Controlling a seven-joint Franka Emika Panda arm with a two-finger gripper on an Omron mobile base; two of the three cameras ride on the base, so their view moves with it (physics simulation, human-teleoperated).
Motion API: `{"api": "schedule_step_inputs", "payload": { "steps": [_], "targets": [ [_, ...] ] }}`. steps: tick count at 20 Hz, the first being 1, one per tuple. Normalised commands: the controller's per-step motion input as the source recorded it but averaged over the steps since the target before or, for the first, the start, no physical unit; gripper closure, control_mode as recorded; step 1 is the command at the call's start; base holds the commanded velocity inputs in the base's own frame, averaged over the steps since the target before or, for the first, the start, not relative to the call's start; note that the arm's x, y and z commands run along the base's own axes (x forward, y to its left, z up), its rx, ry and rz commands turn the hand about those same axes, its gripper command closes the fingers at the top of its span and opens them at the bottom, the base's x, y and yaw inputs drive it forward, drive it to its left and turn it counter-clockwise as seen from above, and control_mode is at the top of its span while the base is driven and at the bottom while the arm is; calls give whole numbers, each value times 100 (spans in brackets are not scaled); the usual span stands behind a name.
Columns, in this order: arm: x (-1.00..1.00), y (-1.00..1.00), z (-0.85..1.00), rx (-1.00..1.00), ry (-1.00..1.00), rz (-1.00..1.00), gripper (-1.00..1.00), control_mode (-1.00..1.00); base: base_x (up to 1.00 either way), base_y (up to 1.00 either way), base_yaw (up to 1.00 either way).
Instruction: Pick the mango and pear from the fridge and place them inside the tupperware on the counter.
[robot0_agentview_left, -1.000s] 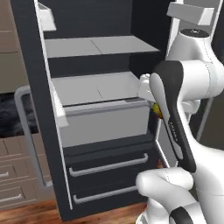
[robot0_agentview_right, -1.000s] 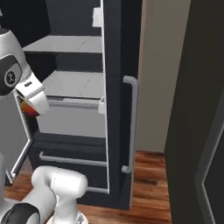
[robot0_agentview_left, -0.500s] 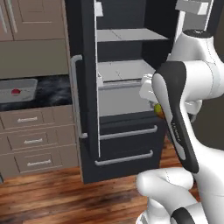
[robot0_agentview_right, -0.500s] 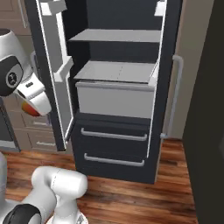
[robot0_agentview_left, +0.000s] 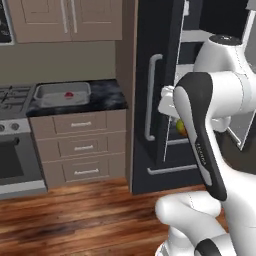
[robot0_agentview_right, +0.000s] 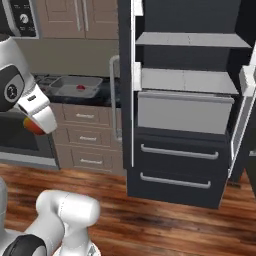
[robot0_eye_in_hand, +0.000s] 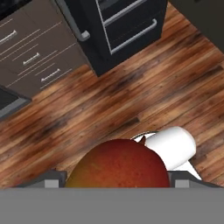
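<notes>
The fridge (robot0_agentview_right: 185, 100) stands open beside the counter (robot0_agentview_left: 107, 97), where the tupperware (robot0_agentview_left: 62, 93) waits with one small red item inside. The gripper (robot0_eye_in_hand: 118, 173) is clamped on the mango (robot0_eye_in_hand: 119, 168), carried above the wooden floor (robot0_eye_in_hand: 144, 96). By my judgement, the mango's delivery is underway and the pear is already in the tupperware. Since half a second ago the base has swung left, bringing counter and tupperware nearer centre.

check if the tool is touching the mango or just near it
Touching. In the hand view the mango sits tight between the tool tips, with no gap on either side.
</notes>
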Motion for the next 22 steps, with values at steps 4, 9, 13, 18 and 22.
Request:
{"api": "schedule_step_inputs", "payload": {
  "steps": [4,9,13,18,22],
  "targets": [
    [0,0,0,0,0,0,100,100,71,95,0],
    [0,0,0,0,0,0,100,100,99,70,-1],
    [0,0,0,0,0,0,100,100,100,54,-13],
    [0,0,0,0,0,0,100,100,99,60,-27],
    [0,0,0,0,0,0,100,100,89,65,-29]
  ]
}}
